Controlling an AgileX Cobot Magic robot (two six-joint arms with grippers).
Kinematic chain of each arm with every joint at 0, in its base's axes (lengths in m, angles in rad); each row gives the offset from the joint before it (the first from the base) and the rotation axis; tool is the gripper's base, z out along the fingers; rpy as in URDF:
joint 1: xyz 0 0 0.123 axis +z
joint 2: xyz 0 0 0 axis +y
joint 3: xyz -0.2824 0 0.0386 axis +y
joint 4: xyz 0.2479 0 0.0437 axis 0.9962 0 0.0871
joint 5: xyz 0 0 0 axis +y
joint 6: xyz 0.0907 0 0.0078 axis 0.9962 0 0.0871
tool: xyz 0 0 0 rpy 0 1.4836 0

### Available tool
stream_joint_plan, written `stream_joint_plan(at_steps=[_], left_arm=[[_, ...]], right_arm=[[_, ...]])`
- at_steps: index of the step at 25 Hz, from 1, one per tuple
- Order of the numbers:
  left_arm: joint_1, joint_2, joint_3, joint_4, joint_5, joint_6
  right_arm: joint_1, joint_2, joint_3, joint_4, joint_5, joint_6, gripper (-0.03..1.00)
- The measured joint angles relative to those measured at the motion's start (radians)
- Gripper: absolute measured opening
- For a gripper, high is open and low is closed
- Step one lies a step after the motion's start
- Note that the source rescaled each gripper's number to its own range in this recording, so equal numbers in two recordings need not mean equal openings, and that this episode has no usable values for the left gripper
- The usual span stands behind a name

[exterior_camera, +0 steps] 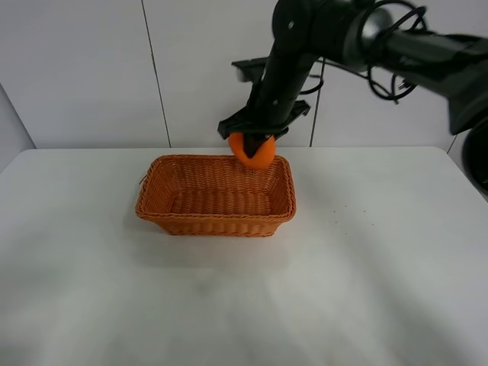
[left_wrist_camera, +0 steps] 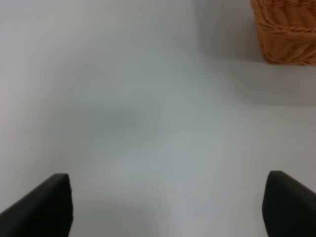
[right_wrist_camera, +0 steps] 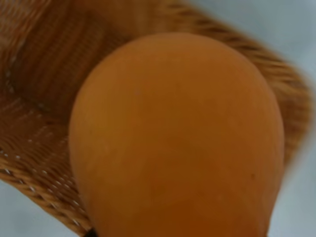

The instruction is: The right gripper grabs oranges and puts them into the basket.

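- My left gripper (left_wrist_camera: 168, 177) hangs over the plain white tabletop (left_wrist_camera: 138, 98). It is released: its two black fingers (left_wrist_camera: 44, 207) stand wide apart, with only tabletop showing between them.
- Ahead of that gripper and off to one side, well apart from it, one corner of the rectangular orange-brown woven wicker basket (left_wrist_camera: 286, 29) rests on the tabletop.
- In the high view the basket (exterior_camera: 216, 217) sits flat on the tabletop (exterior_camera: 366, 290), below my right gripper. Its braided rim, sloping sides and woven floor are all in sight.
- The bright orange pear-shaped fruit (exterior_camera: 258, 156) is off the tabletop, held in the air directly under my right gripper. It hangs over the basket's rim on the wall side, toward one end of that rim.
- My right gripper (exterior_camera: 255, 137), a black two-fingered claw, is clenched on the fruit from above, with a finger on either side of its upper part.
- In the right wrist view the fruit (right_wrist_camera: 177, 138) sits just beneath the gripper and fills most of the frame, smooth-skinned and a little blurred. Below it lie the basket's woven inside (right_wrist_camera: 34, 74) and a corner of its rim. I cannot tell whether the fruit touches the wicker.
- My glossy black jointed arm (exterior_camera: 305, 38) rises from the right gripper and runs away to the right. Loose black cables (exterior_camera: 389, 80) loop beside it.
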State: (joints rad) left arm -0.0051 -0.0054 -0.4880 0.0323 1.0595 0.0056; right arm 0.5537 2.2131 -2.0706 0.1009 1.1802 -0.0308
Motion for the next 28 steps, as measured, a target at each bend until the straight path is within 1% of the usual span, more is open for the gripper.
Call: stream_joint_plan(at_steps=[2,5,11,12,13,15,16,17,18,20,21,25,28], left_arm=[[0.0,0.0,0.0,0.0,0.0,0.0],[0.0,0.0,0.0,0.0,0.0,0.0],[0.0,0.0,0.0,0.0,0.0,0.0],[0.0,0.0,0.0,0.0,0.0,0.0],[0.0,0.0,0.0,0.0,0.0,0.0],[0.0,0.0,0.0,0.0,0.0,0.0],[0.0,0.0,0.0,0.0,0.0,0.0],[0.0,0.0,0.0,0.0,0.0,0.0],[0.0,0.0,0.0,0.0,0.0,0.0],[0.0,0.0,0.0,0.0,0.0,0.0],[0.0,0.0,0.0,0.0,0.0,0.0],[0.0,0.0,0.0,0.0,0.0,0.0],[0.0,0.0,0.0,0.0,0.0,0.0]], right_arm=[[0.021,0.052,0.0,0.0,-0.066,0.001,0.0],[0.037,0.117,0.0,0.003,-0.136,-0.002,0.0],[0.041,0.165,0.0,0.023,-0.152,-0.028,0.0],[0.041,0.165,0.0,0.029,-0.151,-0.029,0.02],[0.041,0.166,0.0,0.035,-0.15,-0.03,0.1],[0.042,0.166,0.0,0.042,-0.144,-0.035,0.4],[0.043,0.166,0.0,0.042,-0.138,-0.043,0.61],[0.043,0.166,-0.001,0.045,-0.13,-0.052,0.77],[0.043,0.166,-0.006,0.045,-0.119,-0.062,0.87],[0.043,0.166,-0.024,0.046,-0.095,-0.068,0.95],[0.043,0.166,-0.042,0.046,-0.082,-0.069,0.97],[0.043,0.166,-0.158,0.047,0.005,-0.064,1.0],[0.043,0.152,-0.235,0.043,0.026,-0.029,1.0]])
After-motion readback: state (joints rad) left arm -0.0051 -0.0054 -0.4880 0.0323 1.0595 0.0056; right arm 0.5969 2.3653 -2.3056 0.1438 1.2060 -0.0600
